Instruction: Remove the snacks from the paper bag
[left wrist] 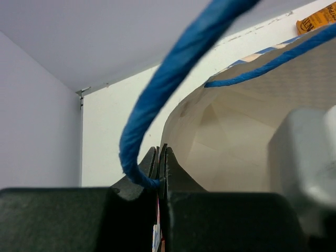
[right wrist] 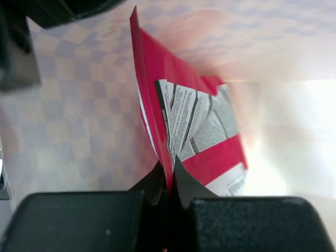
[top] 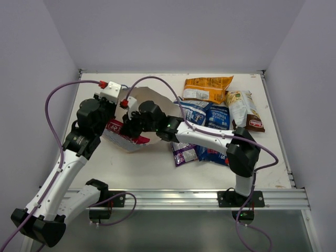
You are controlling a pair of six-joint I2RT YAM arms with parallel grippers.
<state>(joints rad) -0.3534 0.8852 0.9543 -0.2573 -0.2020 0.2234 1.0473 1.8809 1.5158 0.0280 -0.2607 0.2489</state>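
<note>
The blue-and-white checked paper bag (top: 153, 98) stands upright at the table's left middle, its cream inside (left wrist: 236, 136) showing. My left gripper (top: 114, 118) (left wrist: 159, 157) is shut on the bag's rim where a blue cord handle (left wrist: 173, 68) is fixed. My right gripper (top: 132, 129) (right wrist: 170, 170) reaches into the bag's mouth and is shut on the edge of the pink-red packet (top: 116, 127) (right wrist: 194, 121). The other snacks lie on the table to the right: orange (top: 207, 88), brown-and-cream (top: 244, 110), two blue-white (top: 194, 113) (top: 218, 116), dark blue-red (top: 212, 155) and small purple (top: 184, 154).
The right arm's forearm (top: 205, 137) stretches leftward over the purple and dark blue-red packets. White walls close the table at the back and sides. An aluminium rail (top: 173, 198) runs along the near edge. The orange packet's corner also shows in the left wrist view (left wrist: 317, 18).
</note>
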